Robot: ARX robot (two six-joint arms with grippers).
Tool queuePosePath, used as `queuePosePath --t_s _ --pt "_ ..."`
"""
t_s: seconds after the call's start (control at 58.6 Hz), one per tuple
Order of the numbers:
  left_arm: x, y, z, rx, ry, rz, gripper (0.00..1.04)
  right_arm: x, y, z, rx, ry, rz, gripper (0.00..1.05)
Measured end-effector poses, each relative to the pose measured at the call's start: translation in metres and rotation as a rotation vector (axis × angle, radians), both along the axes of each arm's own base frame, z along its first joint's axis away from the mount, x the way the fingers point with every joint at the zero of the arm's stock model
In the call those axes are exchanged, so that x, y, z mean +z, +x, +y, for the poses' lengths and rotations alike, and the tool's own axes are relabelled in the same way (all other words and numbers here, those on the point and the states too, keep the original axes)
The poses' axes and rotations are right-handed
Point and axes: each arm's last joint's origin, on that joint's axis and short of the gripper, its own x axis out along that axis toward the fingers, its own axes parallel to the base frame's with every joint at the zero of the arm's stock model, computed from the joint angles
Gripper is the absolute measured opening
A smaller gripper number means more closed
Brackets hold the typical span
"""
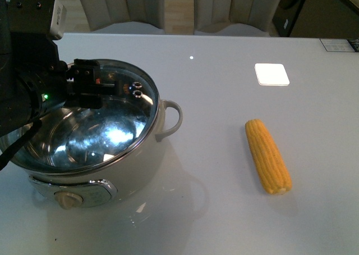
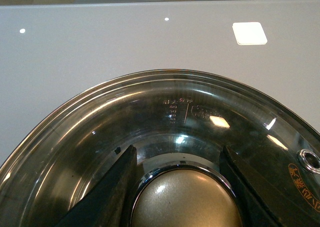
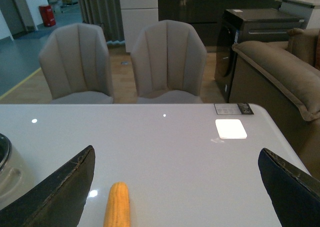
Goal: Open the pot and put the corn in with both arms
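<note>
The cream-white pot (image 1: 140, 171) stands at the table's left, its control knob (image 1: 68, 200) facing me. The glass pot lid (image 1: 112, 131) with a steel rim lies over its mouth. My left gripper (image 1: 90, 86) comes in from the upper left and is shut on the pot lid. In the left wrist view its black fingers (image 2: 107, 197) clamp the gold lid knob (image 2: 184, 199) from both sides. The yellow-orange corn (image 1: 268, 156) lies bare on the table to the right, well apart from the pot. In the right wrist view my right gripper (image 3: 176, 151) hangs open above the table, with the corn (image 3: 117, 204) nearer one finger.
A bright white square (image 1: 272, 74) shows on the table top behind the corn. Two grey chairs (image 3: 170, 62) stand beyond the far edge. A sofa (image 3: 280, 72) sits off the table's right side. A small label (image 1: 339, 44) lies at the far right corner.
</note>
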Motion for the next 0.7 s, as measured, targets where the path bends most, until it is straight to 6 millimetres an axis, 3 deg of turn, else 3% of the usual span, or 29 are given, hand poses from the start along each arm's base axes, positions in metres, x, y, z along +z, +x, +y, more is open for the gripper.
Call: queuePosePath --t_s 0.41,0.7 --pt "0.052 0.009 0.013 0.035 -0.024 -0.100 0.43 0.000 0.000 0.000 0.000 0.000 0.000 0.96" --pt "0.076 0.013 0.057 0.112 -0.022 -0.168 0.43 0.000 0.000 0.000 0.000 0.000 0.000 0.96"
